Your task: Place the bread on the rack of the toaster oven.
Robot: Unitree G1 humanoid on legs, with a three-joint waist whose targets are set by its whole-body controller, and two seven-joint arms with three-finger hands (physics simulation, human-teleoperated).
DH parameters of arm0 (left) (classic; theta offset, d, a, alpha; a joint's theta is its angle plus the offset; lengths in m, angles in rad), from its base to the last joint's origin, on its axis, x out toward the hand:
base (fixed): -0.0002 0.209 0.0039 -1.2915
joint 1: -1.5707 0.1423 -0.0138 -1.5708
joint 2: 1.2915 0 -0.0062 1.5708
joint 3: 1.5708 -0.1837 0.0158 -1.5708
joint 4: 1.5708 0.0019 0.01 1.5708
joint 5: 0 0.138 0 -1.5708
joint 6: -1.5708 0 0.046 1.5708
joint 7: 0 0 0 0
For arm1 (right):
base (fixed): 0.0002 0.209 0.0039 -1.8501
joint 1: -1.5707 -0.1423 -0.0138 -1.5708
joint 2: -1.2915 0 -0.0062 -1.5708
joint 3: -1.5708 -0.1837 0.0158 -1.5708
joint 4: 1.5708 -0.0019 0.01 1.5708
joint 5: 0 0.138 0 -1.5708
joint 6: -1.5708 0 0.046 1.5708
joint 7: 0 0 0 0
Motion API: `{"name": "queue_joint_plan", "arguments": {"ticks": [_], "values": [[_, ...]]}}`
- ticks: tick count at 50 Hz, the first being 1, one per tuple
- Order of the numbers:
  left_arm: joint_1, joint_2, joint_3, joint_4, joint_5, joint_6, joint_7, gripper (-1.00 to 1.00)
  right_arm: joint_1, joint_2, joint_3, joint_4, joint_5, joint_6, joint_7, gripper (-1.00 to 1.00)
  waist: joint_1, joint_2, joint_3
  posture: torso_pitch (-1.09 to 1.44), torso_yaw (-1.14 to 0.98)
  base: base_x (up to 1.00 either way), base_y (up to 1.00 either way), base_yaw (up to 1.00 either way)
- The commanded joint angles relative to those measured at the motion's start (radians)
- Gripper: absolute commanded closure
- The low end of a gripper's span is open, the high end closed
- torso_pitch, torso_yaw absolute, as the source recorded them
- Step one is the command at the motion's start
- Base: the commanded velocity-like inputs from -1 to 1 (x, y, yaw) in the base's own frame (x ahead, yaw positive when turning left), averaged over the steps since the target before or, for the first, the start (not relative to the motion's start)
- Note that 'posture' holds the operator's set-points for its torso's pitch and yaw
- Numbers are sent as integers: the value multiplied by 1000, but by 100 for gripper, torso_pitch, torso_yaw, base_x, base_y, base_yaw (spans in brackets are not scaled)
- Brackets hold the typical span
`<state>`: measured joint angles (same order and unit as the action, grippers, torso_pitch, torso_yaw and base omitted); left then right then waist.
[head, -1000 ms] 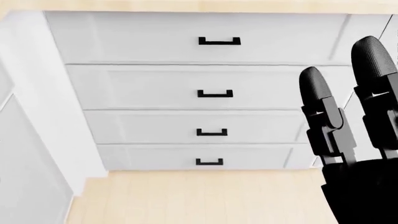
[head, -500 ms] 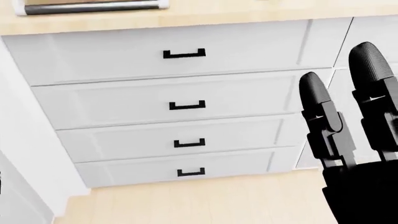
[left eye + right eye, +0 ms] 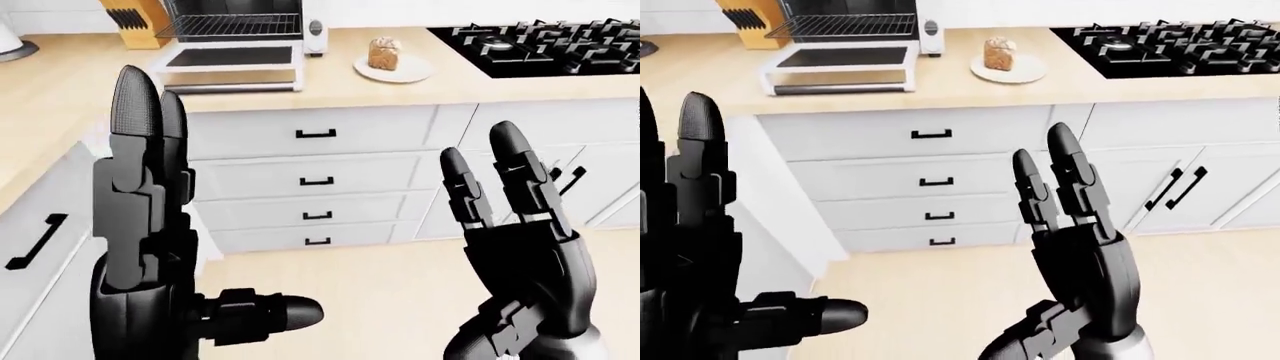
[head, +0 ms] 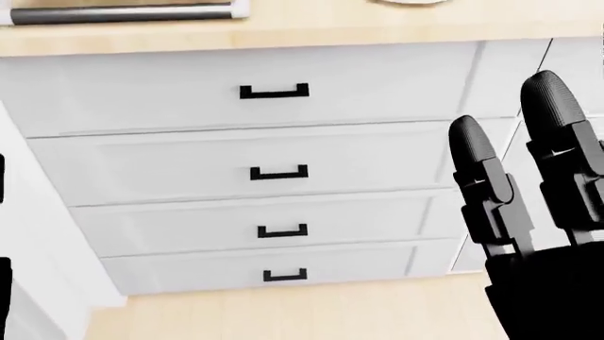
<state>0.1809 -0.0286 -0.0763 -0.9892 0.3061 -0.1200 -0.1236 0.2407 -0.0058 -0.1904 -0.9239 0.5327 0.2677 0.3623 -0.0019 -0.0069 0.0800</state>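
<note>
A brown piece of bread (image 3: 384, 53) stands on a white plate (image 3: 394, 70) on the wooden counter, in the upper middle of the left-eye view. To its left the toaster oven (image 3: 232, 41) is open, its door (image 3: 235, 66) folded down flat and its wire rack (image 3: 232, 27) showing inside. Both hands are raised near the camera, well short of the counter. My left hand (image 3: 150, 225) is open with fingers upright and thumb out. My right hand (image 3: 510, 225) is open too, and holds nothing.
A stack of white drawers (image 4: 274, 170) with black handles sits under the counter. A black cooktop (image 3: 545, 45) lies at the upper right, a knife block (image 3: 135, 19) left of the oven. White cabinet doors (image 3: 1180, 187) stand at the right. Light wood floor (image 3: 370, 292) lies below.
The head view has shifted: the drawers have slid down and the counter edge with the oven door handle has come in at the top. The right hand keeps its pose.
</note>
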Motion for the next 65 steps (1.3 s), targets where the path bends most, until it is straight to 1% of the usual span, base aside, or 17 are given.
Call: {"name": "queue_joint_plan", "arguments": {"ticks": [1,9,13,15,21,23,24,32,36,42,44,45,46,53,55,60,65], "values": [[-14,2,0,-58,-4,-27,12,-100,-20,0,1,-63,26,-27,2,-100,-3,-16,34,0,0,100,0,0],[-12,4,2,-58,-6,-28,13,-100,-16,5,10,-53,11,-33,10,-100,-29,10,-29,0,0,100,0,0],[-11,0,5,-58,-10,-33,8,-100,-4,10,38,-41,-48,-73,18,-100,-24,94,-70,0,0,53,0,0],[-13,-2,9,-58,-12,-32,5,-100,-9,7,34,-43,-40,-66,9,-100,-24,108,-23,0,0,0,0,0],[-13,-3,4,-58,-7,-33,6,-100,-11,3,27,-49,-35,-58,7,-100,-15,2,-18,0,0,0,0,0],[-12,-4,3,-58,-6,-34,6,-100,-10,4,26,-52,-34,-59,8,-100,-43,-71,-45,0,0,0,0,0],[-12,-5,2,-58,-5,-34,5,-100,-11,3,24,-52,-33,-58,8,-100,-18,-33,-47,0,0,0,0,0],[-12,-5,3,-58,-5,-35,4,-100,-23,2,14,-50,-26,-52,1,-100,-32,-29,-27,0,0,0,0,0],[-11,-6,4,-58,-6,-36,3,-100,-21,2,15,-49,-27,-54,4,-100,-38,68,-63,0,0,0,0,0],[-6,-4,6,-58,-10,-41,3,-100,-21,3,12,-53,-13,-51,2,-100,-3,-16,-87,0,0,0,0,0],[-4,-8,6,-58,-9,-45,0,-100,-20,-1,0,-61,26,-40,8,-100,1,1,-102,0,0,27,0,0],[-3,-9,4,-58,-10,-46,-1,-100,-22,-4,-10,-68,55,-27,7,-100,2,-7,-12,0,0,100,0,0],[-3,-9,5,-58,-11,-45,-1,-100,-23,-6,-16,-72,64,-20,8,-100,-1,-6,30,0,0,100,-4,0],[-6,-9,1,-58,-15,-36,0,-100,-23,3,7,-51,-6,-46,2,-100,20,11,-64,0,0,52,-1,0],[-8,-9,1,-58,-17,-34,0,-100,-23,3,8,-53,-6,-46,1,-100,29,-37,-50,0,0,0,0,0],[-10,-5,-4,-58,-15,-28,4,-100,-29,0,5,-54,-5,-39,-4,-100,20,-45,-38,0,0,0,0,0],[-9,-4,-5,-58,-15,-29,5,-100,-32,0,5,-51,-6,-39,-8,-100,5,11,-45,0,0,0,0,0]]}}
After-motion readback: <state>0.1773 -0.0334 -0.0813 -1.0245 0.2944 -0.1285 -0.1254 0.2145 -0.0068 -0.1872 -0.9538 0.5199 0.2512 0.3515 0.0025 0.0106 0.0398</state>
